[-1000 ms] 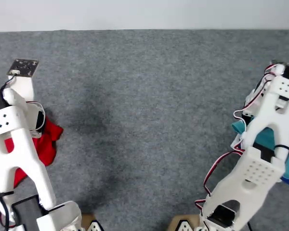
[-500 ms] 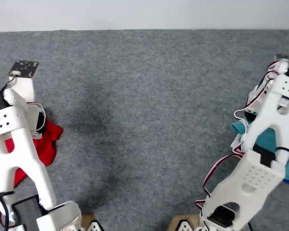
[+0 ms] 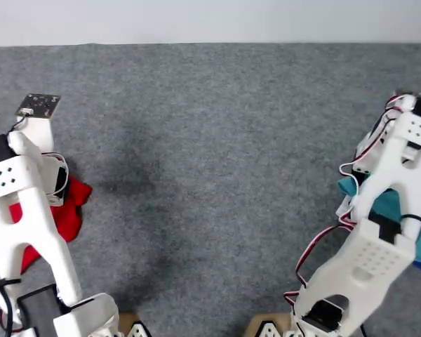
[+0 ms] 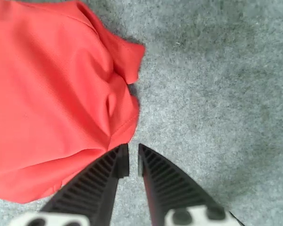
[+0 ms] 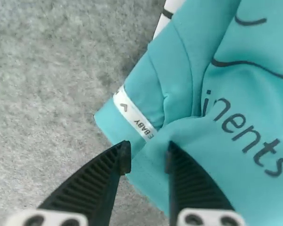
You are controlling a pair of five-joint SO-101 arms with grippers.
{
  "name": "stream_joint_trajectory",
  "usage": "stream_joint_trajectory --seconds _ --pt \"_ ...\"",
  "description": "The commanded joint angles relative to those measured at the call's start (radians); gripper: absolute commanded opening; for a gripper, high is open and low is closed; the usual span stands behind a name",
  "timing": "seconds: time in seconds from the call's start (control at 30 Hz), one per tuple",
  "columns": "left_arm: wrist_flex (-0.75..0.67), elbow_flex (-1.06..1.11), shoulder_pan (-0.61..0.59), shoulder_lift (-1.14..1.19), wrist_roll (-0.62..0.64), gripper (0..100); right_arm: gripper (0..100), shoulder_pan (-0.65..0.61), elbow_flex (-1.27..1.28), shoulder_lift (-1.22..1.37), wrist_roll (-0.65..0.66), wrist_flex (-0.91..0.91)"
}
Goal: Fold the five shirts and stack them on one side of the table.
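Red shirt (image 4: 56, 94): crumpled at the left side of the grey table (image 3: 217, 140); probably light and limp, best pinched at a hem or sleeve. Left gripper (image 4: 129, 157) at its edge, claw nearly together, empty. Teal shirt (image 5: 217, 94): right side; right gripper (image 5: 146, 157) apart, straddling the fold beside the label (image 5: 134, 117).

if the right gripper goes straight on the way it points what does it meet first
Most likely the teal shirt: its edge with the white label lies just ahead of the right gripper, in line with the gap between its open jaws. How much height remains is unclear.
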Motion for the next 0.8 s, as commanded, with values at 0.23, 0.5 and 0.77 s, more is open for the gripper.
stream_joint_trajectory --seconds 0.23,0.5,0.77 --pt "-0.009 0.001 0.011 -0.029 -0.006 4 0.9 -0.021 -0.008 -0.033 0.029 0.035" --pt "-0.009 0.001 0.011 -0.029 -0.006 4 1.5 -0.021 -0.006 -0.117 0.074 0.036" --pt "-0.008 0.001 0.011 -0.029 -0.005 4 16.4 -0.013 0.000 -0.008 0.072 0.038"
